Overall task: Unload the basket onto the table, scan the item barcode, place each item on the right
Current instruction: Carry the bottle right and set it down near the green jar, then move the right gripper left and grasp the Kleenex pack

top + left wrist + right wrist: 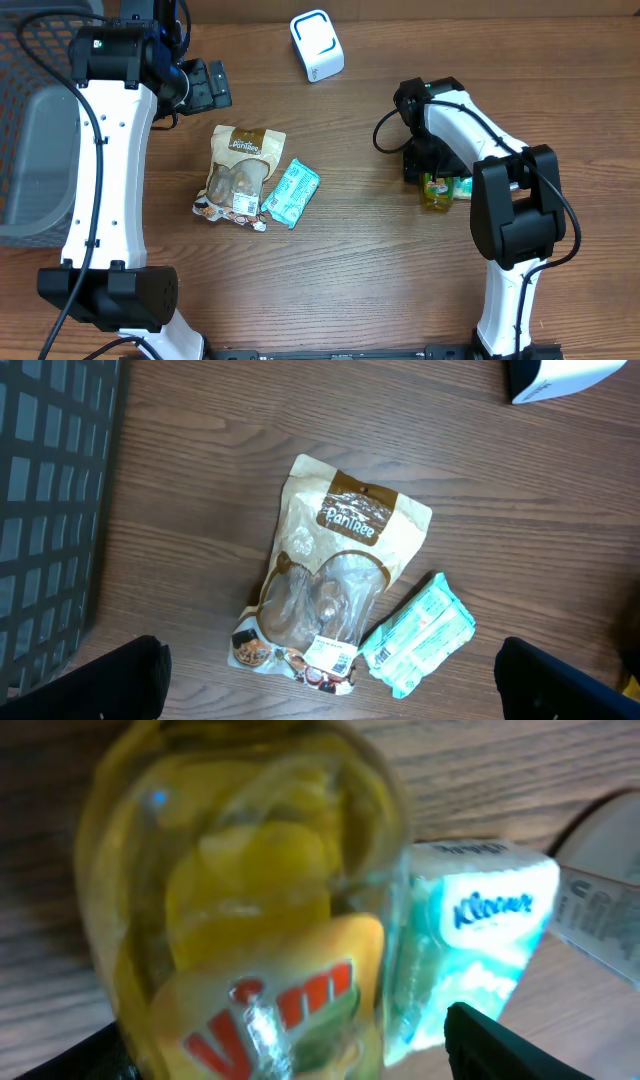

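Note:
A yellow Vim bottle (437,191) lies on the table at the right, and in the right wrist view the bottle (250,900) fills much of the left half. My right gripper (424,166) stands over it, open; its right finger (510,1045) is clear of the bottle. The white barcode scanner (317,45) sits at the back middle. My left gripper (205,85) hangs wide open at the back left with nothing in it. In its wrist view that gripper (330,685) looks down on a brown snack pouch (335,575).
A teal packet (291,193) lies against the snack pouch (238,172) at the table's middle left. A Kleenex tissue pack (470,940) rests right beside the bottle. A dark mesh basket (30,120) stands at the left edge.

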{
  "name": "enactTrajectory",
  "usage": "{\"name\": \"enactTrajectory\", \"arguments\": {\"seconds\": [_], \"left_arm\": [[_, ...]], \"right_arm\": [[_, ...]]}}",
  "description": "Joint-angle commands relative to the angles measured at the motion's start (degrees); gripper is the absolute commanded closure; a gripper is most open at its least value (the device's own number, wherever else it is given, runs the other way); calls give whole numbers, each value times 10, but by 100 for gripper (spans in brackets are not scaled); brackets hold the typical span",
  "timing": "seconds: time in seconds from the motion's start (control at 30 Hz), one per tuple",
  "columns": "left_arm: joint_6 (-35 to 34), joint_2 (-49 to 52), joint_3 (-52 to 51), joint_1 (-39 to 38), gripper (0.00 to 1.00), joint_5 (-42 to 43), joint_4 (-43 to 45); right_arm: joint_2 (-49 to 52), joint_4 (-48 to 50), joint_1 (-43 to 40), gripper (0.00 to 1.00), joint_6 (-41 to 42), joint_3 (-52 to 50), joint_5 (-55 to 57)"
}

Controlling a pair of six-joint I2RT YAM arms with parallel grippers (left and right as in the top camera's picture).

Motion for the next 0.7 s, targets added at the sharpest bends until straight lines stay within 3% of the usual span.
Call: {"name": "enactTrajectory", "arguments": {"seconds": [0.0, 0.17, 0.3, 0.33, 0.37, 0.57, 0.67], "left_arm": [[6, 1, 9, -4, 0, 3, 2], [6, 1, 9, -4, 0, 3, 2], [6, 1, 9, -4, 1, 3, 2], [6, 1, 9, -4, 1, 3, 2], [6, 1, 9, -4, 1, 3, 2], [6, 1, 9, -4, 1, 3, 2], [6, 1, 9, -4, 1, 3, 2]], "right_arm": [[-5, -24, 5, 17, 12, 59, 16], [-5, -85, 43, 17, 30, 142, 6], [-5, -78, 85, 15, 30, 177, -89], [-5, -68, 94, 13, 30, 177, -121], [-5, -55, 103, 0, 30, 177, -160], [-5, 17, 139, 0, 31, 170, -315], [-4, 36, 156, 11, 40, 170, -316]]}}
